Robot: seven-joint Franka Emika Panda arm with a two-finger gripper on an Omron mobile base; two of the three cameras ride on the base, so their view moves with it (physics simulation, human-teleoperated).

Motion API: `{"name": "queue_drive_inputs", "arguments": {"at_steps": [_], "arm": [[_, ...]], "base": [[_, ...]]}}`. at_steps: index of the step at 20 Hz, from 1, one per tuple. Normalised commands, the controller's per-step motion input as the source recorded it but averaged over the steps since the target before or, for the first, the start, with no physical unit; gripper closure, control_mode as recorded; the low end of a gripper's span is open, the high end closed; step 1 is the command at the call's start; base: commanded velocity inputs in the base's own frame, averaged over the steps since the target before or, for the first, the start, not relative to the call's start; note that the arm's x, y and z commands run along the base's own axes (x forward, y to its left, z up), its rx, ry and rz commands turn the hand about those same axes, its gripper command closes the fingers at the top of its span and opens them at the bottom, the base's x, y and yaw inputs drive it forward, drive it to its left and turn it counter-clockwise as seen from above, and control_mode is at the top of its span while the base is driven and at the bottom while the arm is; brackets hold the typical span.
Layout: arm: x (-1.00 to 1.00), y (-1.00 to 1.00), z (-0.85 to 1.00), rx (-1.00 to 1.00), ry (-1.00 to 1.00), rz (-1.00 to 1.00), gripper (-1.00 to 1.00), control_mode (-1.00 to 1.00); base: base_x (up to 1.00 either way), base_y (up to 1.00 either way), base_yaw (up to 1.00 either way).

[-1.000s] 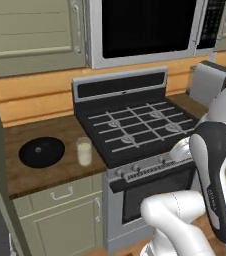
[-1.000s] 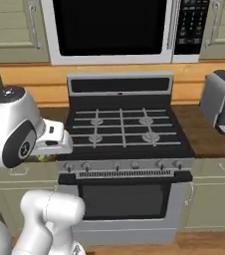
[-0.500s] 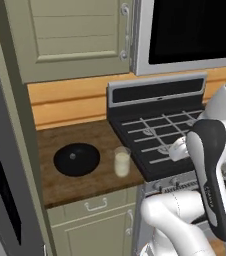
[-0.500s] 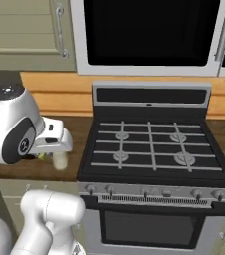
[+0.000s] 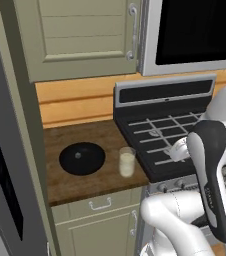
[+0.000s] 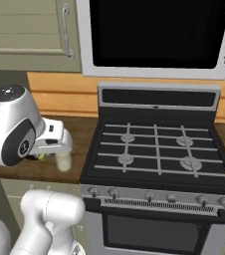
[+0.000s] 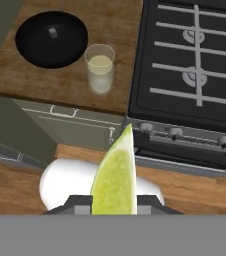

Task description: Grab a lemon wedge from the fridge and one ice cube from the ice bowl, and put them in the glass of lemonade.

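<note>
Both base views have slid sideways since the earlier frames — the base has driven, so the stove now sits further right in each picture and the wooden counter has come toward the middle; the dish and tumbler themselves have not moved on the counter.

From the left base camera, going left to right: a grey slab of the fridge (image 5: 5, 165) fills the left edge. On the wooden counter (image 5: 75, 187) lies the ice bowl (image 5: 82, 158), a shallow round black dish with a small grey spot at its centre. Just to its right, apart from it, stands the glass of lemonade (image 5: 127, 161), a clear straight tumbler of pale creamy liquid, near the counter's front edge. Right of that is the black stove (image 5: 160, 135), with the white arm rising in front of it.

From the hand camera, the lemon wedge (image 7: 114, 175) stands upright between the gripper (image 7: 114, 206) fingers — clamped there, its pointed tip up. It is yellow-green, paler along its right edge. Beyond its tip and to the left, the tumbler (image 7: 100, 66) and the black dish (image 7: 51, 39) sit on the counter, well apart from the wedge.

From the right base camera, the arm's rounded joint covers the counter's left part; the tumbler (image 6: 63, 161) shows just below the hand.
</note>
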Motion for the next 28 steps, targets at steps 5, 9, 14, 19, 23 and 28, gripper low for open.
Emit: {"name": "queue_drive_inputs", "arguments": {"at_steps": [5, 9, 14, 19, 23, 28], "arm": [[0.00, 0.00, 0.00, 0.00, 0.00, 0.00, 1.00, 1.00], [0.55, 0.23, 0.00, 0.00, 0.01, 0.00, 1.00, -1.00], [0.95, 0.79, -0.22, 0.02, -0.02, 0.02, 1.00, -1.00], [0.99, 0.69, -0.27, 0.00, -0.03, 0.00, 1.00, -1.00], [0.78, -0.10, -0.40, 0.00, 0.13, 0.00, 1.00, -1.00], [0.33, -0.12, -0.42, -0.02, 0.21, 0.00, 1.00, -1.00]], "base": [[0.03, 0.00, 0.01], [0.00, 0.00, 0.00], [0.00, 0.00, 0.00], [0.00, 0.00, 0.00], [0.00, 0.00, 0.00], [0.00, 0.00, 0.00]]}}
